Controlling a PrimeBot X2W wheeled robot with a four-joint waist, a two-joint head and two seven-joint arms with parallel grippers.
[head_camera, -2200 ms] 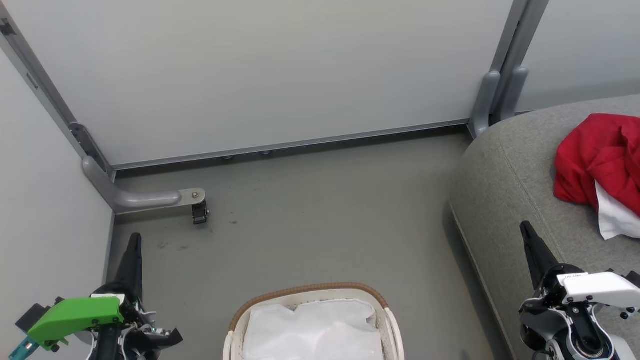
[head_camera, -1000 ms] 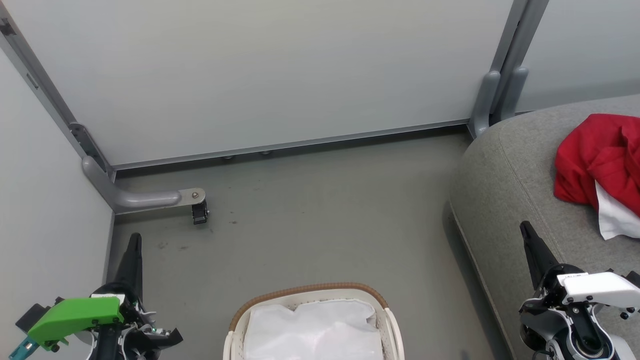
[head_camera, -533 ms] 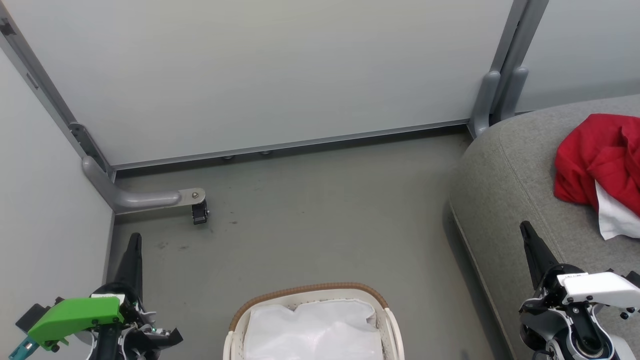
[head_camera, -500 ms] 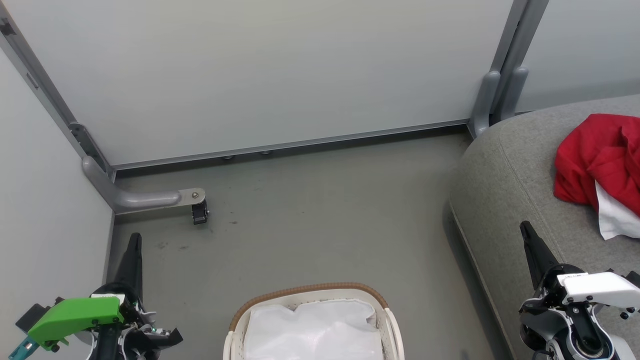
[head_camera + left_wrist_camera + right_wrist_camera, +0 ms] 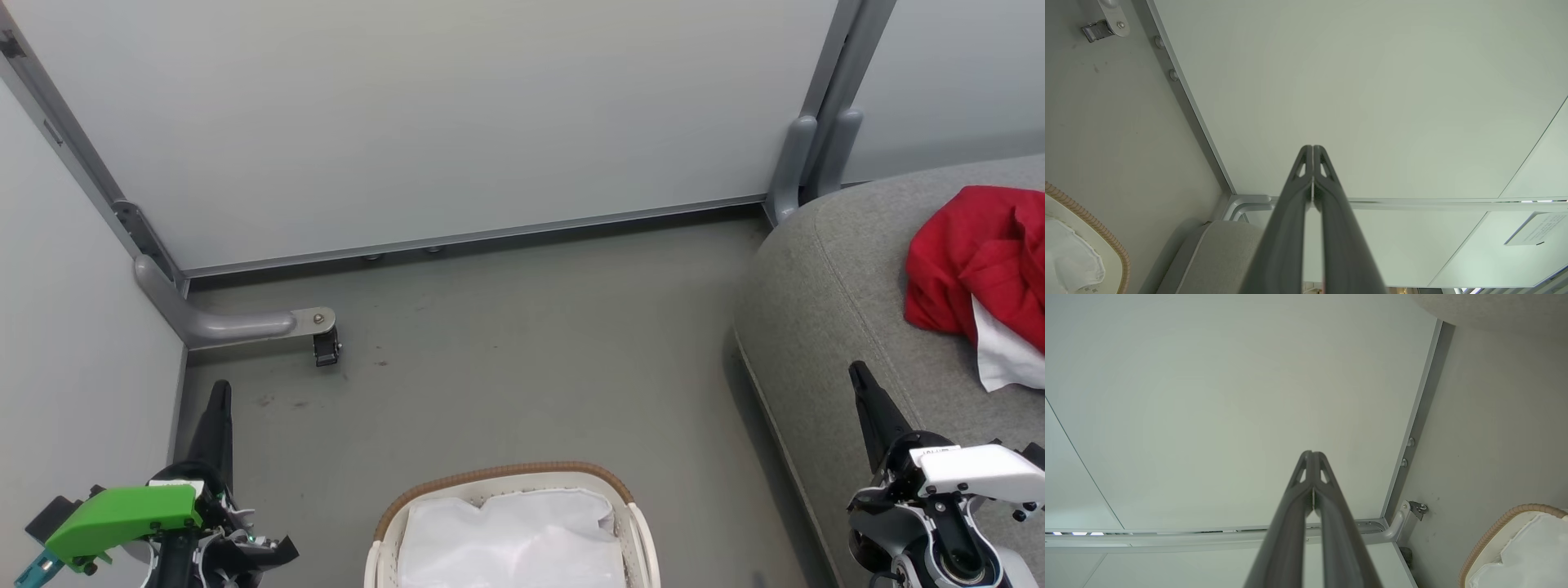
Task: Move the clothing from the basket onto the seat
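Bright red clothing (image 5: 984,257) with a white panel lies crumpled on the grey seat (image 5: 824,302) at the right edge of the head view. The white basket (image 5: 637,523) with a brown woven rim stands at the bottom centre, and inside it I see just its white cloth liner (image 5: 514,539). My left gripper (image 5: 219,390) is shut at the lower left, beside the left wall panel, holding nothing. My right gripper (image 5: 857,374) is shut at the lower right, over the seat's front edge, also holding nothing. In the wrist views both pairs of fingers (image 5: 1312,149) (image 5: 1311,454) are pressed together, pointing at the wall panels.
Pale partition panels (image 5: 424,114) close the back and left. A grey foot with a small caster (image 5: 326,349) juts onto the floor at the left. Another grey post (image 5: 804,163) stands by the seat's far corner. Grey floor (image 5: 522,359) lies between basket and wall.
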